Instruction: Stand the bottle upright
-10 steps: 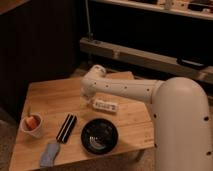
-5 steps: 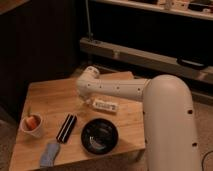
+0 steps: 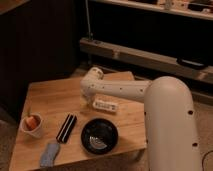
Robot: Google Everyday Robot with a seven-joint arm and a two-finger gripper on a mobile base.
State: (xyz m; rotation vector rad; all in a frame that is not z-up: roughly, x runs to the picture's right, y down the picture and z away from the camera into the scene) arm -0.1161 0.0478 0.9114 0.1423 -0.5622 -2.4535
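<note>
The bottle (image 3: pixel 106 105) is small and white with dark marks on its label. It lies on its side near the middle of the wooden table (image 3: pixel 55 97). My white arm reaches in from the lower right, and its wrist bends down over the table. The gripper (image 3: pixel 89 98) hangs at the arm's end just left of the bottle and close above the tabletop. It holds nothing, and the wrist largely hides it.
A black bowl (image 3: pixel 99 136) sits in front of the bottle near the table's front edge. Left of it lie a flat black ribbed bar (image 3: pixel 66 128) and a blue-grey cloth (image 3: pixel 49 154). A white cup (image 3: pixel 32 125) with something orange inside stands at the front left. A low shelf (image 3: pixel 145 57) runs behind the table.
The wrist has shifted slightly and dipped toward the table beside the bottle. The arm's bulky lower section fills about as much of the right side. The bottle has not moved.
</note>
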